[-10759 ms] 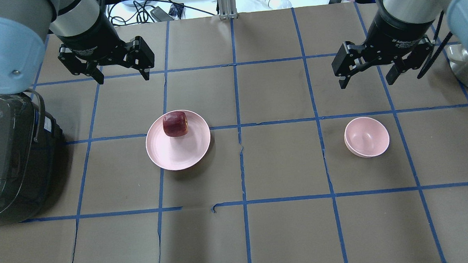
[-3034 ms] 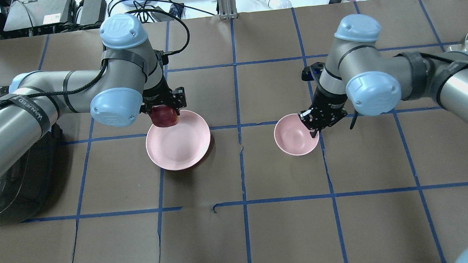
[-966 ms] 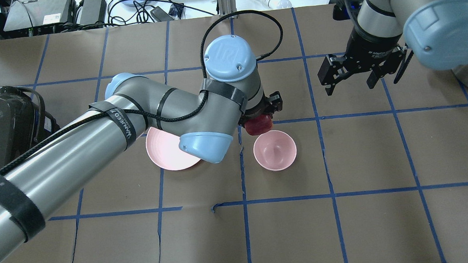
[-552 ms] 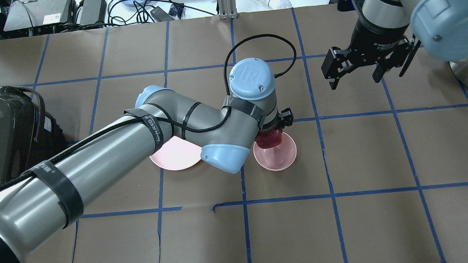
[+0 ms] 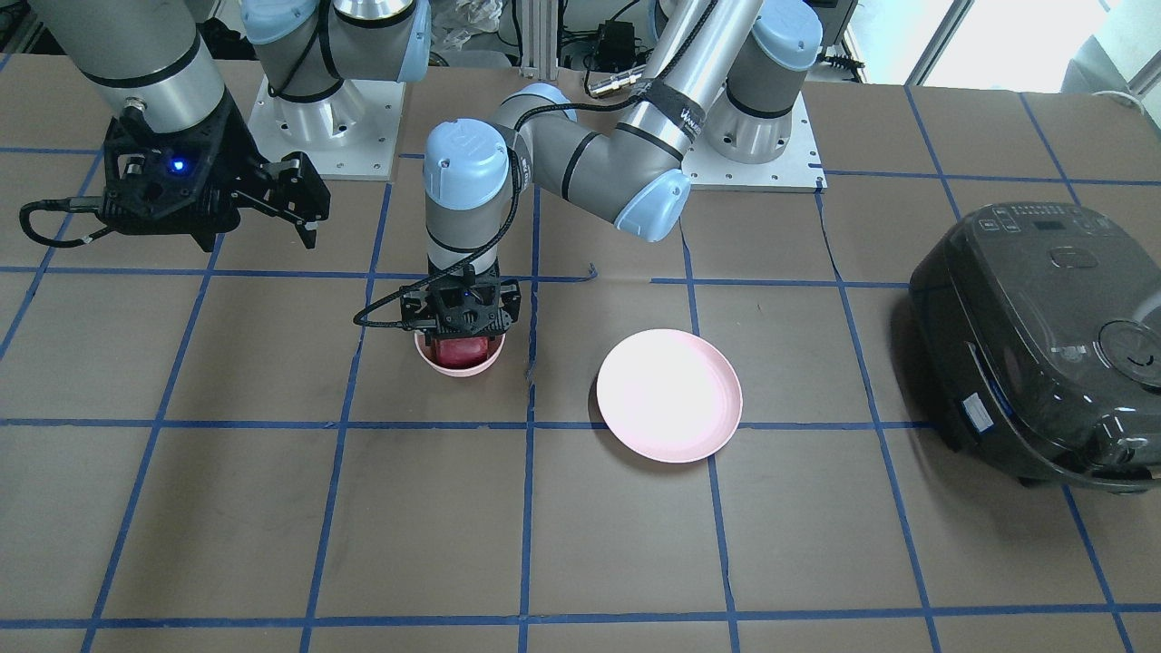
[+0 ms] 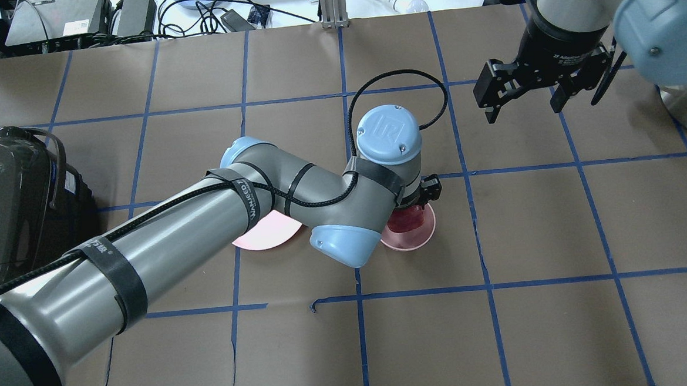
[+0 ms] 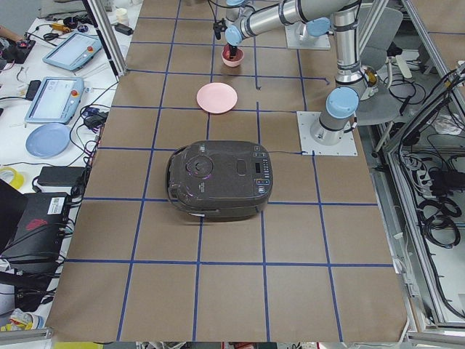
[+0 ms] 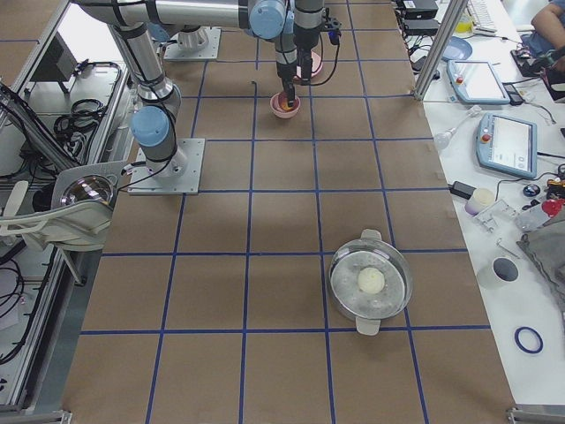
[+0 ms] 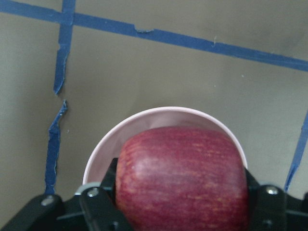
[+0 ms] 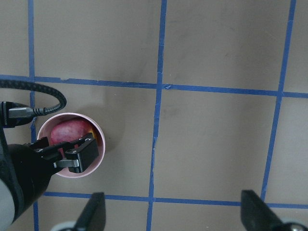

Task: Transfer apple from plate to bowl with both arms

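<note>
My left gripper (image 5: 461,341) is opening to let go of the dark red apple (image 5: 460,350) inside the small pink bowl (image 5: 458,370). The left wrist view shows the apple (image 9: 183,175) between both fingers, with the bowl rim (image 9: 163,111) around it. In the overhead view the apple (image 6: 406,218) sits in the bowl (image 6: 409,243) under the left wrist. The pink plate (image 5: 669,394) lies empty beside it and is partly hidden under the left arm overhead (image 6: 263,237). My right gripper (image 6: 521,113) is open and empty, raised well off to the bowl's side.
A black rice cooker (image 5: 1043,336) stands on the robot's left side of the table, beyond the plate. A metal pot with a lid (image 8: 371,281) stands far to the robot's right. Blue tape lines grid the brown table cover.
My left gripper carried the apple from above the bowl's rim down into the bowl. The right gripper drifted slightly up and away. Earlier, the right gripper had moved the bowl toward the centre.
</note>
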`<state>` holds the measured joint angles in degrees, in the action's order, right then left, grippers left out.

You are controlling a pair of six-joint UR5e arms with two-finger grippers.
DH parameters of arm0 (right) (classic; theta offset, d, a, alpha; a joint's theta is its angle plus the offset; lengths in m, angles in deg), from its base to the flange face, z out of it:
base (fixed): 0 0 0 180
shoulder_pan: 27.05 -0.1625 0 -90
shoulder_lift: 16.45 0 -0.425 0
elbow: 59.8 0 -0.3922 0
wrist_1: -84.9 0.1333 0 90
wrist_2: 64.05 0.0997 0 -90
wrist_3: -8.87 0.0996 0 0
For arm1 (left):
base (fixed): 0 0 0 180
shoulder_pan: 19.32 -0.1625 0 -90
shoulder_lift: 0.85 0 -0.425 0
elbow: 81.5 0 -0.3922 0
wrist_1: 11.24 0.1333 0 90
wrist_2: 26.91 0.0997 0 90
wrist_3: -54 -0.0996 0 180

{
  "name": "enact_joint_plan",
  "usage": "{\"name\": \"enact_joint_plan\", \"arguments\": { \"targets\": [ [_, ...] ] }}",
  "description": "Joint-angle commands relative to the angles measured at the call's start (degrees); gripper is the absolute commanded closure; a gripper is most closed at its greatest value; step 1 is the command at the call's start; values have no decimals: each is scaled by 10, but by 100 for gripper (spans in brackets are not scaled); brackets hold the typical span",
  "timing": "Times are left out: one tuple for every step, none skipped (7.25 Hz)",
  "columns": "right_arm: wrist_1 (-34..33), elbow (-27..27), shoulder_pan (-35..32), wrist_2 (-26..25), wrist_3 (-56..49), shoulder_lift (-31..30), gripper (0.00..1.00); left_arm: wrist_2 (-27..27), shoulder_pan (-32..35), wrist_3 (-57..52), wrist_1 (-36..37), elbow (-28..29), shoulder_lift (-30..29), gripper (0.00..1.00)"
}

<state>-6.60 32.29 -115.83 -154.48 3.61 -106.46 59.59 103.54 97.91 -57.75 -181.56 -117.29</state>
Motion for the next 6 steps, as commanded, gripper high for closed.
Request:
{"name": "enact_joint_plan", "arguments": {
  "targets": [
    [-4,-1,0,-1,31,-3,0,2,0,-5,3,-1,19,0],
    [-4,0,0,3,62,-4,0,9,-4,-11,-10,-2,37,0],
    [-4,-1,-1,3,64,-5,0,45,-20,-43,-43,-5,55,0],
    [-4,-1,-1,3,65,-5,0,47,-51,-112,-59,-9,77,0],
    [-4,-1,-1,3,68,-6,0,47,-96,-199,-83,-15,112,0],
    [-3,1,-2,6,86,-10,0,48,-152,-277,-141,-21,153,0]
  ]
}}
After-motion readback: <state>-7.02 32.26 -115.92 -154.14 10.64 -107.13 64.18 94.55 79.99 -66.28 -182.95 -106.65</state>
